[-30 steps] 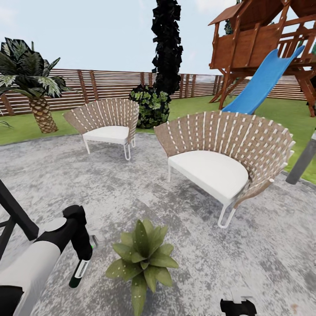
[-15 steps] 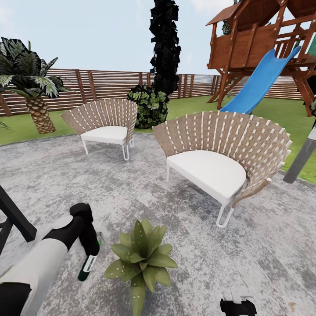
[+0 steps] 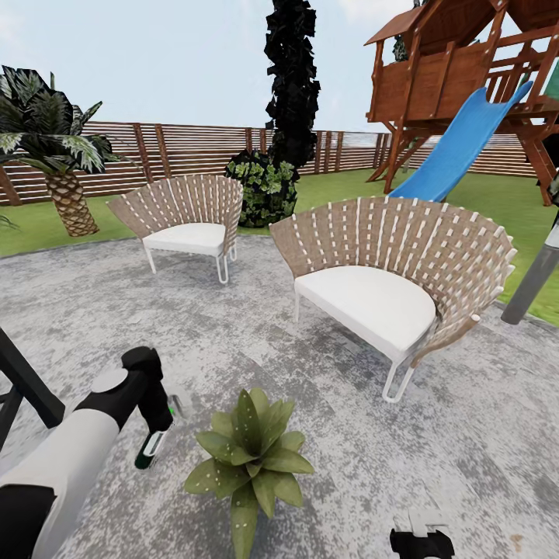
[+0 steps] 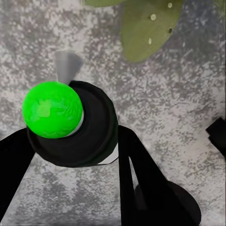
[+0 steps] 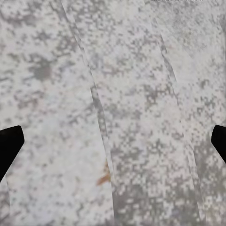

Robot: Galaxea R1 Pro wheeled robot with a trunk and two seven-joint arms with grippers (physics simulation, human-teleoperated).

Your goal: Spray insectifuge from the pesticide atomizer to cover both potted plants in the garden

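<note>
The left gripper (image 3: 155, 425) pinches the slim dark-green pesticide atomizer (image 3: 149, 449) with a white label, text illegible, beside the broad-leaved green potted plant (image 3: 252, 458) mid-patio; left wrist view shows its bright-green end (image 4: 52, 109). Right gripper (image 5: 113, 141) spread wide over grey mottled stone patio (image 5: 122, 94)

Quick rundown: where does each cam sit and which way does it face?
Head: on the head, looking forward-down over the patio, potted plant, chairs; left arm shows.
Left wrist: near the left gripper, looking down on the atomizer; fingers show.
Right wrist: faces bare paving; fingertips at the edges.
Shared: head and left wrist both catch atomizer and plant.
</note>
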